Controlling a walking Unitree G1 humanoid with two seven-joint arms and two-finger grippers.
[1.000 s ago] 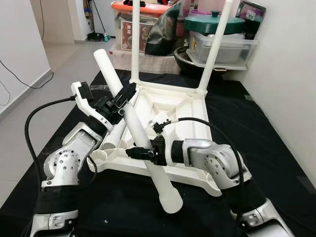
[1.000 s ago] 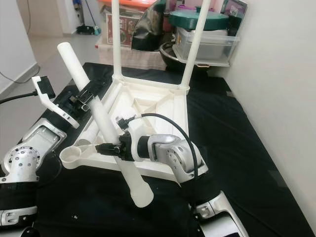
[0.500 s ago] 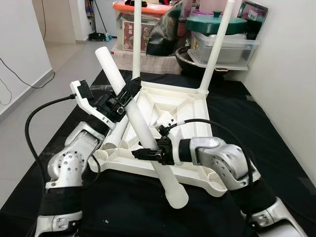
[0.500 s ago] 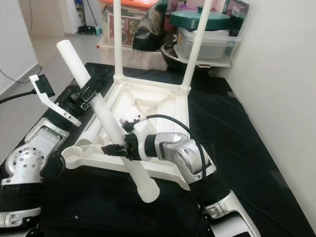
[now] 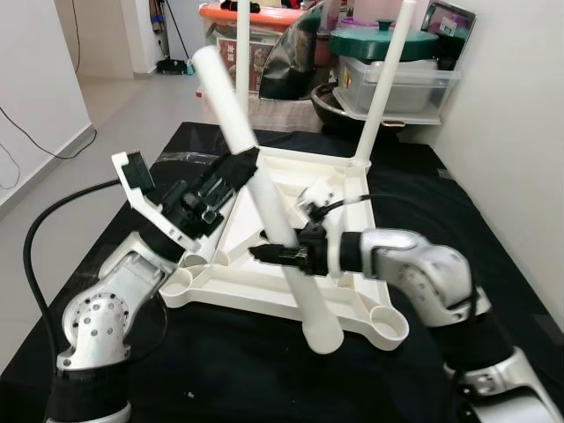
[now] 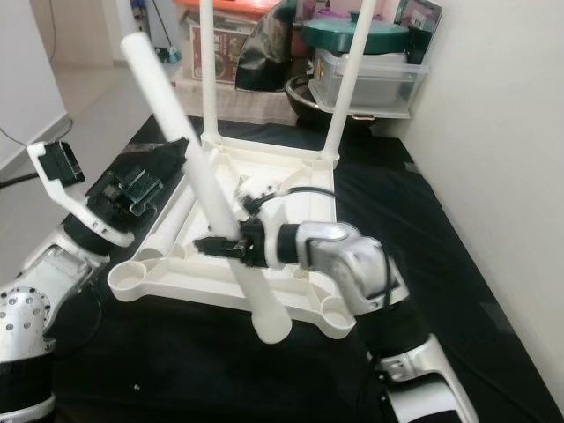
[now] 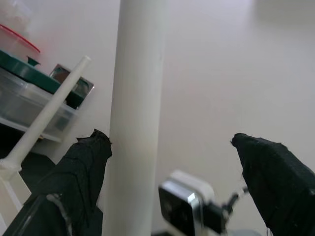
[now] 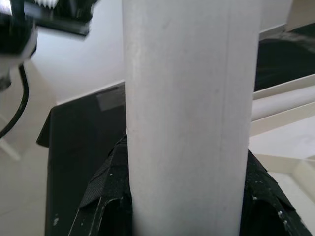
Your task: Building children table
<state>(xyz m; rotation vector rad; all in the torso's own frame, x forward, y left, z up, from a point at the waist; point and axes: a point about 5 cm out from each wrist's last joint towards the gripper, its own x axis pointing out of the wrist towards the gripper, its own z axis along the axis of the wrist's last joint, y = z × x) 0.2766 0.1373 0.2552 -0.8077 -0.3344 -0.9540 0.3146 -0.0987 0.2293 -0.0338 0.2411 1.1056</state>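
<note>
Loose table leg [image 5: 269, 198]: white tube, tilted, its lower end hanging over the near edge of the upturned white table top [image 5: 291, 189].
Right gripper [image 5: 275, 256]: over the table top's near half, fingers closed around the leg's lower part.
Left gripper [image 5: 236, 173]: above the table top's left side, fingers spread wide; one finger [image 7: 74, 177] touches the leg, the other stands clear.
Table top: lies on black cloth [image 5: 493, 256].
Two fitted legs [image 5: 381, 79] rise from the table top's far corners.
Beyond the table top: storage boxes [image 5: 397, 84].
</note>
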